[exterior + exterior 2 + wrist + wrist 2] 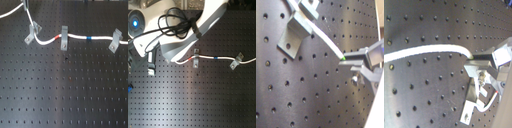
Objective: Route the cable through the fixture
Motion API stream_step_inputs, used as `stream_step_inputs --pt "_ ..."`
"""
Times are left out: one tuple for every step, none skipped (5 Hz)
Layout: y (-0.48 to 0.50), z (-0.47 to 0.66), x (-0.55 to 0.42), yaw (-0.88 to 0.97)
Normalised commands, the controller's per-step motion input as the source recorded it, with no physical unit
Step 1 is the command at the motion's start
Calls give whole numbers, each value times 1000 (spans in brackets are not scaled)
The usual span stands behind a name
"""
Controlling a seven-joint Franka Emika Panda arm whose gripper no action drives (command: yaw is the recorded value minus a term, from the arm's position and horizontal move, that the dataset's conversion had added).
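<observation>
So in the first exterior view the cable point(75, 36) runs across the upper part of the board point(65, 95), going through three grey clips: the leaning clip point(32, 31) at about 10 o'clock from picture centre, a middle clip point(64, 39) at 12 with the red band point(58, 37) just beside it, and a right clip point(116, 41) at 2, blue band point(88, 37) between those last two. Just the gripper's fingertips show there, at the top left edge, and everything from 3 round to 9 o'clock is bare board, so loads of room. Second exterior view: the arm point(203, 25) covers the leaning clip end, so the gripper can't be seen. First wrist view: gripper point(346, 62) looks pinched on the cable near that clip point(296, 31). Second wrist view shows the same, cable point(429, 51) running fairly straight to the jaws. My guess: it's light, floppy and a bit slick, so grab close to the slot.
</observation>
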Motion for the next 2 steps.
stream_step_inputs --pt "126 243 -160 31" --pt "41 48 -29 0"
